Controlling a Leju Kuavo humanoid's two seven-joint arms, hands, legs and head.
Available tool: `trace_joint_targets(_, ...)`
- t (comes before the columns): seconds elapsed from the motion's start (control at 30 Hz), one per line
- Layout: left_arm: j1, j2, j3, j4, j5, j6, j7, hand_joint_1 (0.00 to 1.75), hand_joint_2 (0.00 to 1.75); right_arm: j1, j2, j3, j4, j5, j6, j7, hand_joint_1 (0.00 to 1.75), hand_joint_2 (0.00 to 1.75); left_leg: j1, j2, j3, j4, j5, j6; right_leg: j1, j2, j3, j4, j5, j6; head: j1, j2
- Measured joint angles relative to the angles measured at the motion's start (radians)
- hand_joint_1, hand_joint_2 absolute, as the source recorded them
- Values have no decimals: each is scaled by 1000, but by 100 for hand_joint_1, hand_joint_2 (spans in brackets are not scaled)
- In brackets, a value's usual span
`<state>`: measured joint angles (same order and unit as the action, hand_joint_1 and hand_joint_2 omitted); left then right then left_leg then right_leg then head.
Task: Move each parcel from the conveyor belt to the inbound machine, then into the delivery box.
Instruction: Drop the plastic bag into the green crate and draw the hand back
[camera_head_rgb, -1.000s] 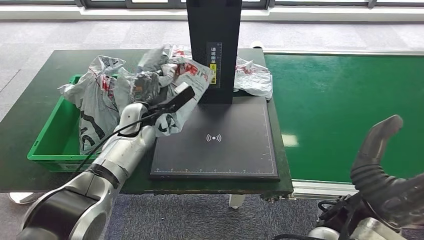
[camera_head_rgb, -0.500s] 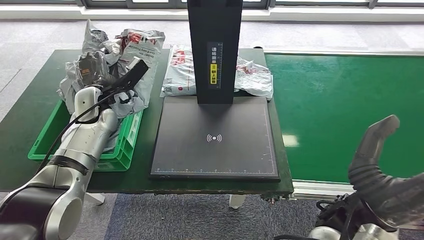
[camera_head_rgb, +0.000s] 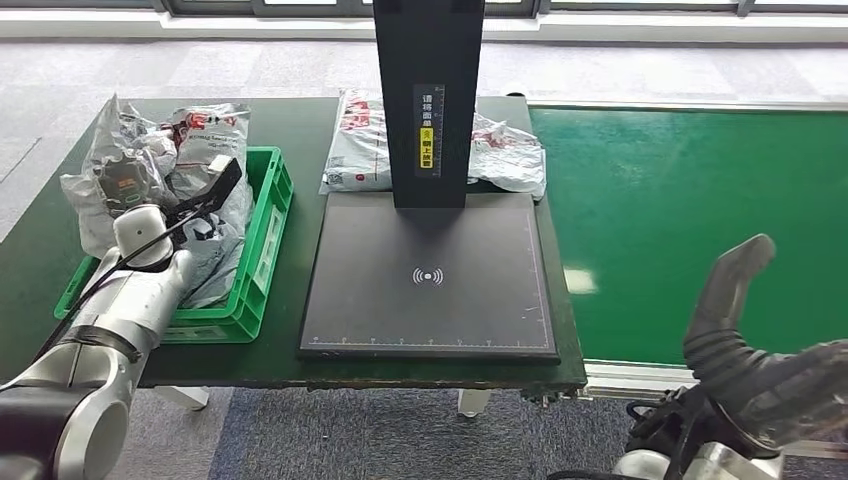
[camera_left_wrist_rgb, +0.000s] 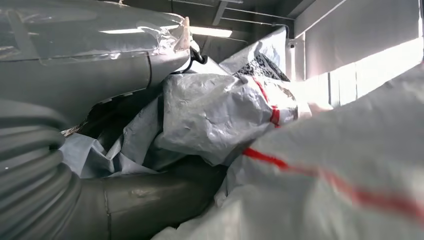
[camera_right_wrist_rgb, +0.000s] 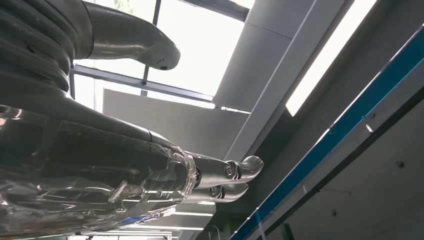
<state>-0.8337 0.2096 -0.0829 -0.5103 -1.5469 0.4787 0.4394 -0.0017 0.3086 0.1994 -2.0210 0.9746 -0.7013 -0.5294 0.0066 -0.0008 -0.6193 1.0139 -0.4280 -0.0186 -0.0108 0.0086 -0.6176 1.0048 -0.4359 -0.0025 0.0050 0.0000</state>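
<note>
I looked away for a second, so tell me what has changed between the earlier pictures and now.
The left hand has carried the grey parcel leftward, from beside the inbound machine's black post to over the green delivery box, and still holds it. The right hand stays low at the right, holding nothing. The parcels behind the post and the conveyor belt are unchanged.

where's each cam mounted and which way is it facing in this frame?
Head view: high on the body, facing forward and down at the scanner pad, belt and crate; both arms enter from below.
Left wrist view: behind the left hand, close on the grey parcel it holds.
Right wrist view: behind the right hand, facing up at ceiling lights and windows.
Shared: head and left wrist views both show the left hand holding the parcel.
</note>
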Motion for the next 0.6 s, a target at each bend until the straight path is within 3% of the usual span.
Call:
trace_joint_targets(0.4,16,31,-28,48,0,-7,13,175,175,3,0,-3,8,-5,0,-7,0,175,0,0,0,0,0,0,0,0,0,0,0,0,0,0)
trace_joint_targets(0.6,50,61,-44,81,-2,-70,98,175,175,7,0,-3,21,-4,0,-5,0,175,0,3,2,-1,-1,-2,0,3,1,0,0,-1,0,0)
